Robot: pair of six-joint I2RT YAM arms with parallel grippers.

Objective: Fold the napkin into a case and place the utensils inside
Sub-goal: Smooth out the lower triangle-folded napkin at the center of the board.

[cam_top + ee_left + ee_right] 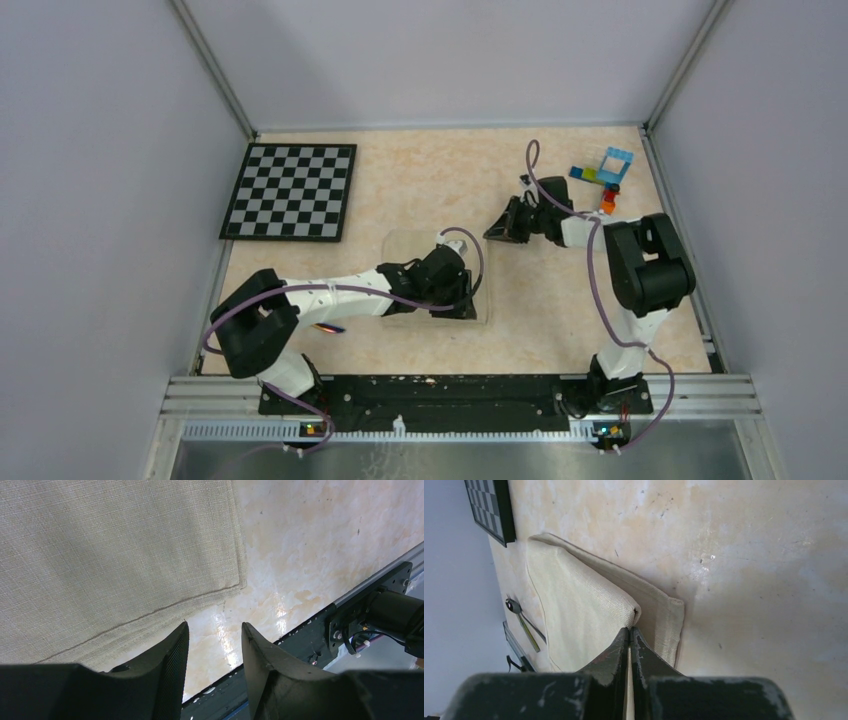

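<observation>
The cream-beige napkin (408, 248) lies mid-table, partly folded, with one layer doubled over another in the right wrist view (574, 600). My right gripper (495, 232) is shut on a raised fold at the napkin's edge (630, 629). My left gripper (462, 305) is open and empty (212, 630), low over the napkin's near corner (115, 555), with bare table between its fingers. The utensils (524, 622), a dark spoon and slim pieces, lie left of the napkin. In the top view they show only as a tinted sliver (327, 328) under the left arm.
The chequered board (290, 190) lies at the back left and shows in the right wrist view (489, 505). Small coloured toy bricks (605, 175) sit at the back right. The black base rail (350, 615) runs along the near table edge.
</observation>
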